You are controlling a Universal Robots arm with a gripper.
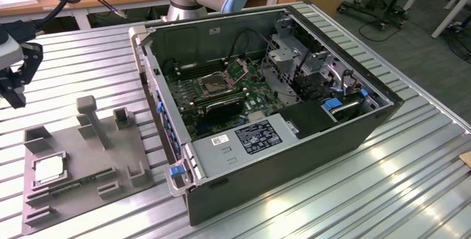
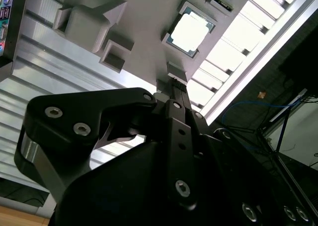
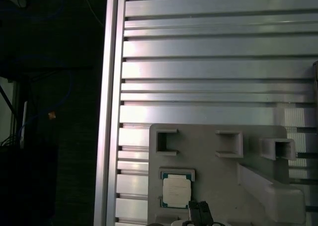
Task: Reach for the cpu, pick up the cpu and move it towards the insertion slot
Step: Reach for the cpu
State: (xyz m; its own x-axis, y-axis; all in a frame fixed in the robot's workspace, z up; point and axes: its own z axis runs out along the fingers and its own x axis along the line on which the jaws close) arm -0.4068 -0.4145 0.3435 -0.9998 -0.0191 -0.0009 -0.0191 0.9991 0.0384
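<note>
The cpu (image 1: 48, 168) is a small pale square chip lying flat in a recess of the grey holder tray (image 1: 88, 150) at the exterior view's left. Both wrist views show the cpu (image 2: 190, 32) (image 3: 176, 191) from above. My gripper (image 1: 15, 98) hangs over the table behind the tray, well above the chip and not touching it. Its black fingers look shut with nothing between them, their tips (image 2: 173, 85) (image 3: 199, 212) pointing down near the tray. The insertion slot (image 1: 215, 83), a metal-framed square socket, sits on the motherboard inside the open computer case.
The open computer case (image 1: 294, 156) fills the middle of the ribbed aluminium table (image 1: 412, 195). The tray carries upright grey blocks (image 1: 88, 112) and a narrow green circuit strip (image 1: 74, 184). The table's edge (image 3: 107, 112) runs close beside the tray.
</note>
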